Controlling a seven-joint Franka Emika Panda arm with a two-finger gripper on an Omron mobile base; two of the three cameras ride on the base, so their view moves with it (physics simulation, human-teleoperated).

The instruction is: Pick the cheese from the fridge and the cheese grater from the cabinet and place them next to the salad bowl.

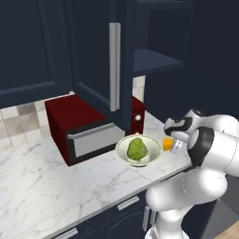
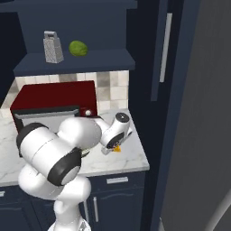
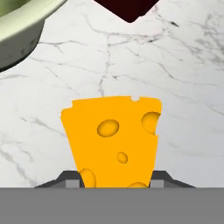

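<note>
The cheese [image 3: 113,140], an orange-yellow wedge with holes, sits between my gripper's [image 3: 116,181] two finger tips, and the gripper is shut on it. In the left base view the cheese [image 1: 167,144] hangs low over the marble counter, just right of the salad bowl [image 1: 122,148], which holds a green lettuce lump. The bowl's rim [image 3: 17,39] shows at the upper left of the hand view. The cheese grater [image 2: 53,47] stands upright on the open cabinet's shelf [image 2: 76,61], high above the counter. The cabinet door [image 1: 93,60] with its silver bar handle stands open. The fridge [image 2: 203,113] rises at the right.
A dark red microwave [image 1: 70,114] stands on the counter behind the bowl. A loose green lump [image 2: 78,48] lies beside the grater on the shelf. The counter's right end [image 2: 143,158] is close to the cheese. Bare marble [image 1: 56,186] stretches left of the bowl.
</note>
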